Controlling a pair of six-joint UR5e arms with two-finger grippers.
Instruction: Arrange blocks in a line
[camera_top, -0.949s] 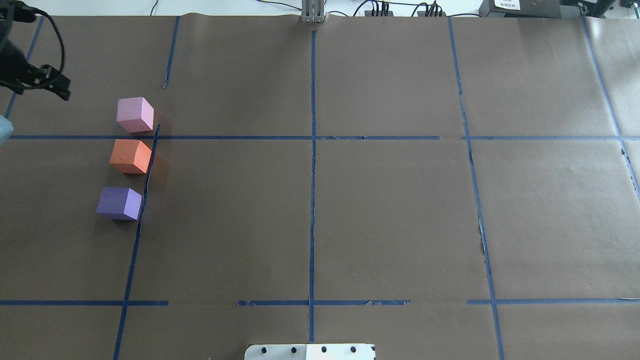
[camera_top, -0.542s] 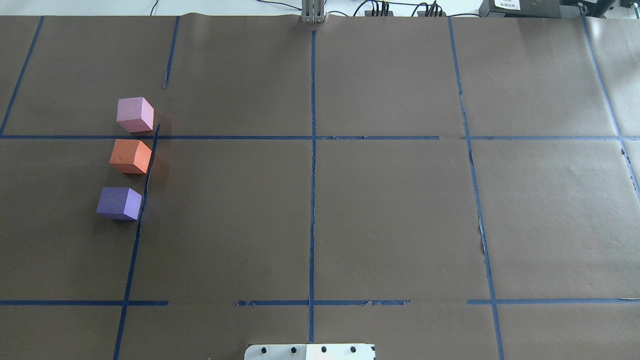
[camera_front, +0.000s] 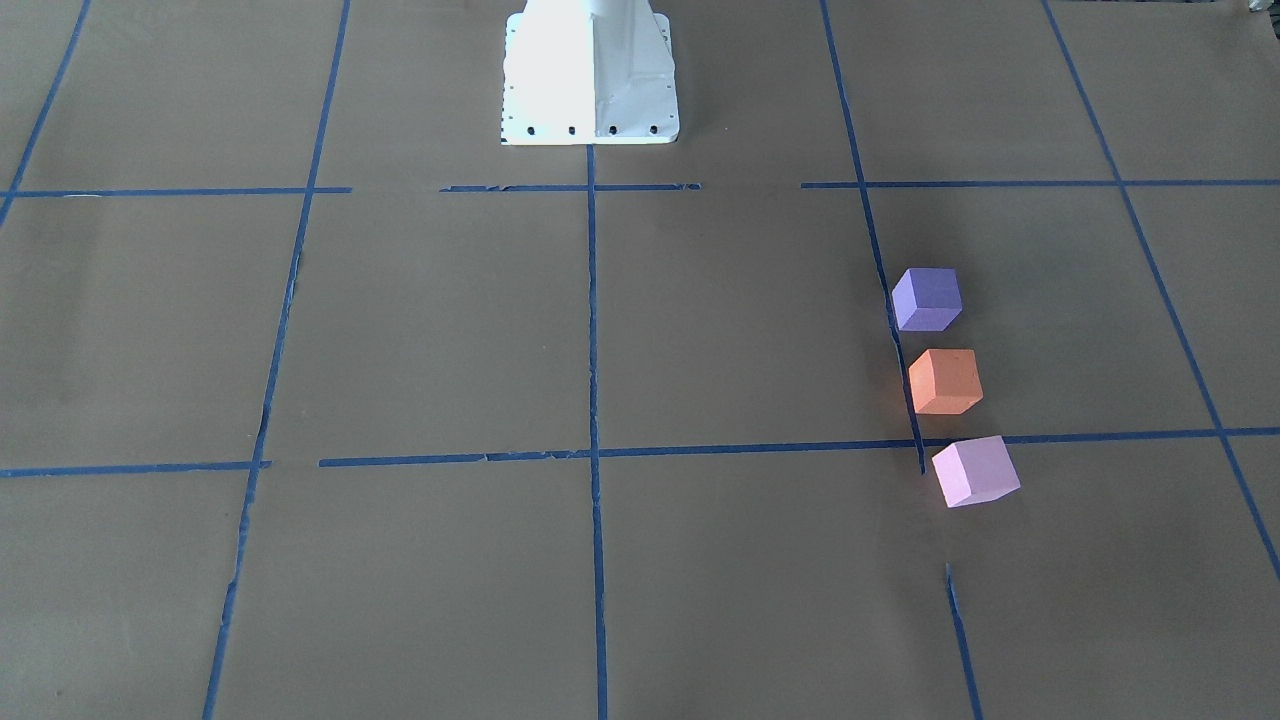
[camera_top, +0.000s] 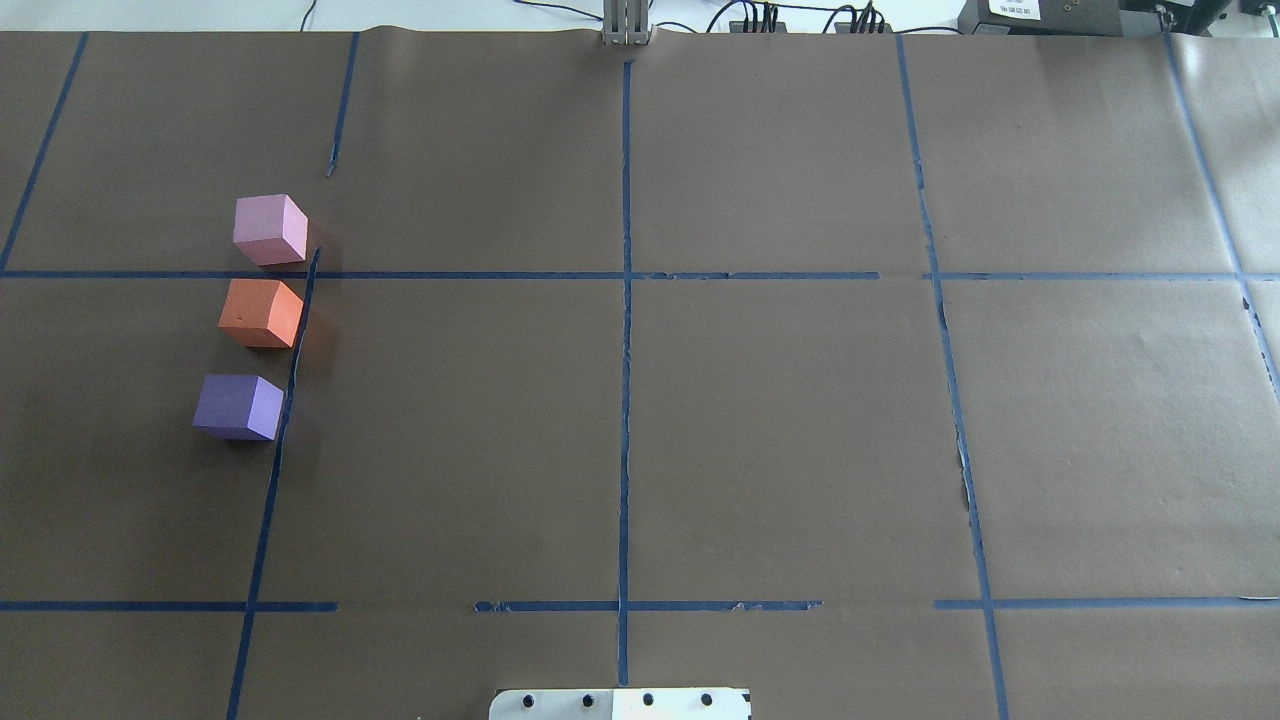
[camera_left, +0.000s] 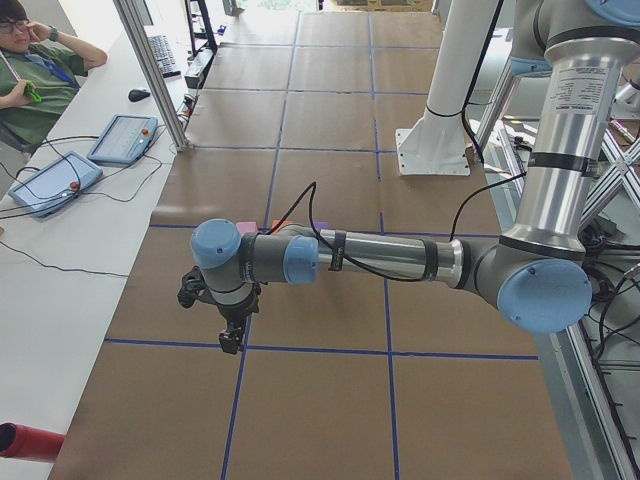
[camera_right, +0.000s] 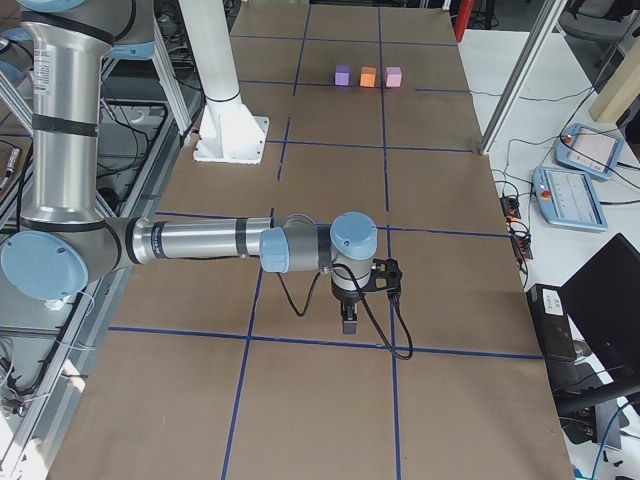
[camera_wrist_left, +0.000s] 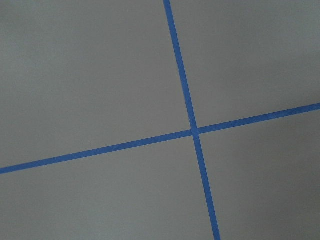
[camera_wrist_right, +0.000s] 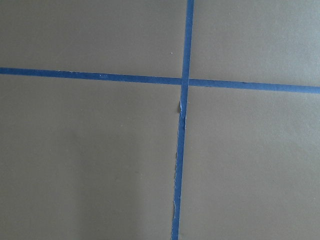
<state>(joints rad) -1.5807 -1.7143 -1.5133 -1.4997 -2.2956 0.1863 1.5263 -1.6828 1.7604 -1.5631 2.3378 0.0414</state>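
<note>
Left hand (camera_left: 231, 343) hangs with its fingers pointing straight down at the worktop (camera_top: 780, 430), out toward the worktop's left end. It shows only in the side view, so I cannot tell whether its fingers are spread or pressed together; it seems to carry nothing. Its wrist camera looks down on a bare tape cross (camera_wrist_left: 194, 131) and no block. The three blocks lie to the right of that hand, in the left part of the worktop. They form a row whose long axis runs from near the robot to far from it: purple block (camera_top: 239, 407) nearest, orange block (camera_top: 261, 313) in the middle, pink block (camera_top: 270, 229) farthest. All three sit just left of a tape strip (camera_top: 290, 380), each apart from its neighbour, with the purple-to-orange gap a little wider and the row leaning slightly rightward as it goes far. The right hand (camera_right: 349, 325) hangs fingers-down well apart from them, over the worktop's right end, and its state cannot be told either; its camera sees only another tape cross (camera_wrist_right: 184, 80). By my reading the line is already made. If any block needs nudging, the left arm is the nearer one and would have to swing rightward and come down on the row from above.
</note>
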